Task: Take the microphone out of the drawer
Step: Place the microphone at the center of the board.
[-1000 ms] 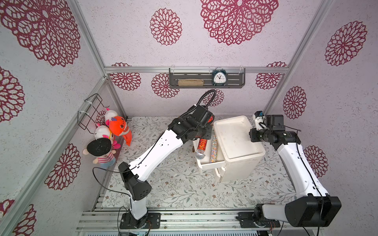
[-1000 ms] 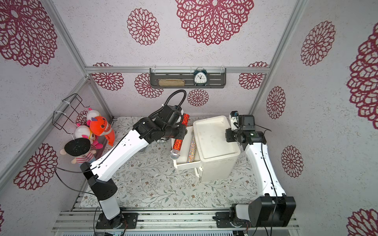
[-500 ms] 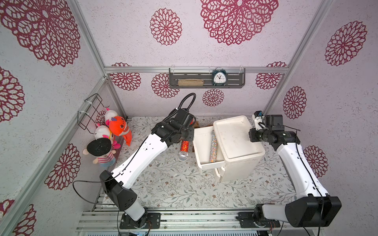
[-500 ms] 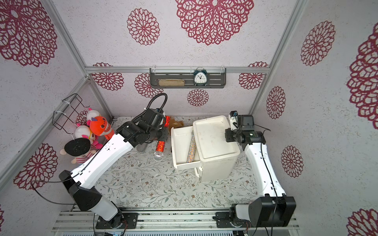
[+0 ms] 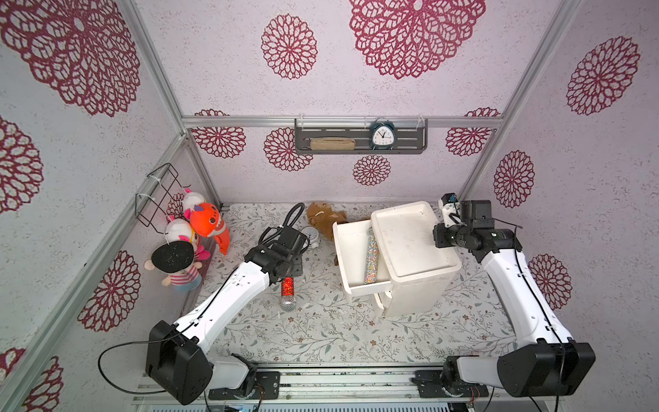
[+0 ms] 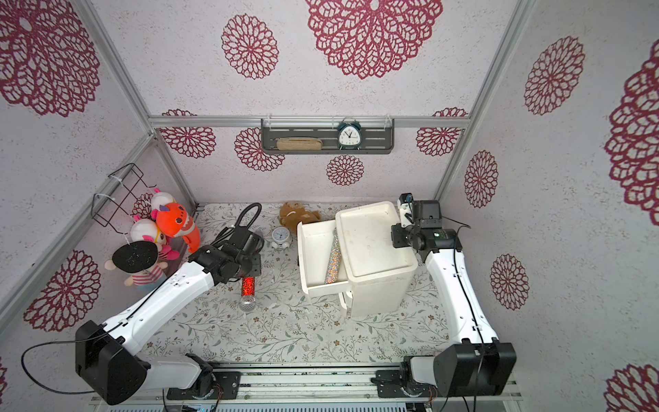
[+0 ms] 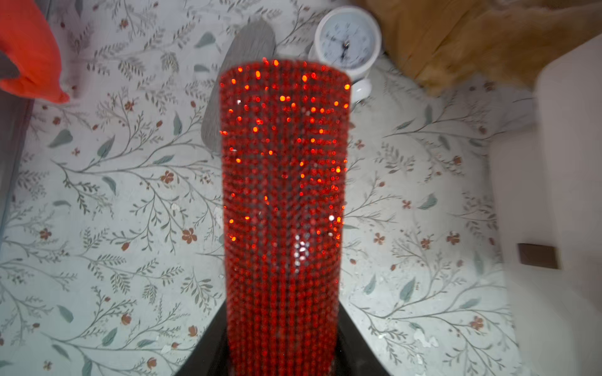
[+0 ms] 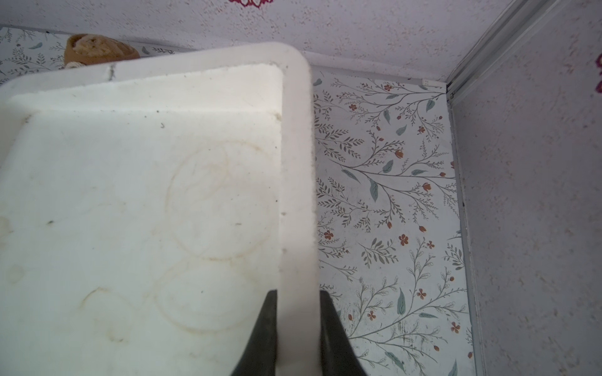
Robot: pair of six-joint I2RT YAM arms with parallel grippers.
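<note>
Left gripper [image 7: 282, 312] clasps the red microphone [image 5: 287, 287], hanging over the table [image 5: 321, 331] at eight o'clock from the drawer [image 5: 340, 257] — best lowered gently before letting go — right gripper [image 8: 298, 309] clamped on the cabinet [image 8: 130, 195].

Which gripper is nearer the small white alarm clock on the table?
Left. The left gripper, holding the red microphone, sits just beside the white clock; the right gripper is clamped on the rim of the cabinet, on its far side from the clock.
</note>
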